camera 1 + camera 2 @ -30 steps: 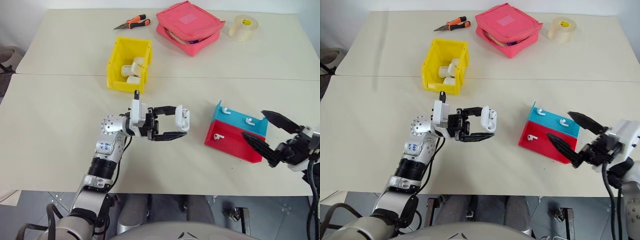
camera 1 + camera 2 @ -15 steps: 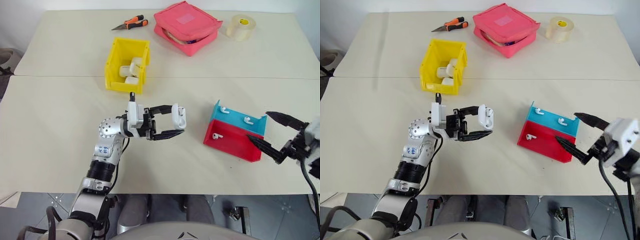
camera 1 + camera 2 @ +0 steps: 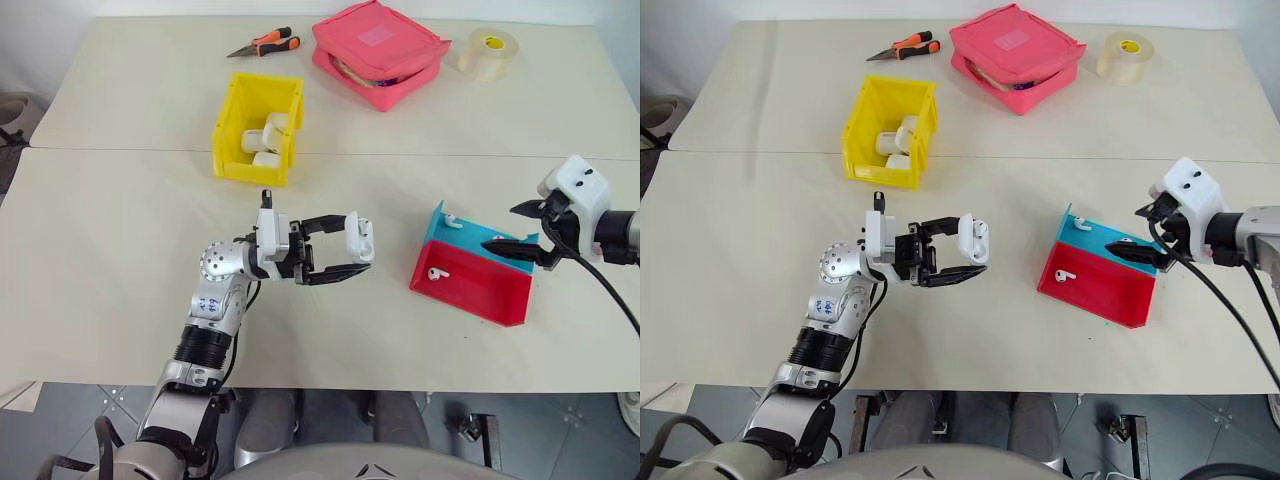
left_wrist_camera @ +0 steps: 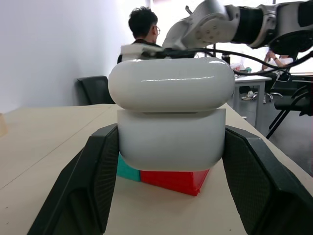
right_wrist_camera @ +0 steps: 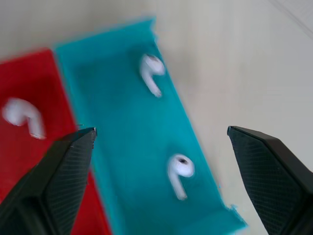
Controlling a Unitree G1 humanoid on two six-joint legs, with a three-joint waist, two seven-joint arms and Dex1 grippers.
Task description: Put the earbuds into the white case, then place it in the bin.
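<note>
We see the left gripper (image 3: pixel 352 252) near the middle of the counter (image 3: pixel 120 240), its jaws clamped on the white case (image 3: pixel 361 238), which it holds above the surface with the gripper pointing toward three o'clock. In the left wrist view the white case sits squarely between the two black fingers (image 4: pixel 95 181), its lid open. At about three o'clock from the case lies the red-and-blue tray (image 3: pixel 470 290), and the earbuds rest on it: one on the red part (image 3: pixel 435 272) and two on the blue part, one of them (image 3: pixel 452 220) near the tray's far corner. The right gripper (image 3: pixel 520 228) hangs over the tray's blue end, jaws spread wide and holding nothing; the right wrist view looks straight down between its fingers (image 5: pixel 54 176) at the two earbuds (image 5: pixel 178 171) on the blue surface. The bin (image 3: pixel 235 150) stands at about eleven o'clock from the held case, well apart from it, with several white objects inside. Farther back at twelve o'clock are orange-handled pliers (image 3: pixel 265 44), a pink pouch (image 3: pixel 380 50), and a roll of tape (image 3: pixel 487 52). A person (image 4: pixel 143 29) sits in the background of the left wrist view.
</note>
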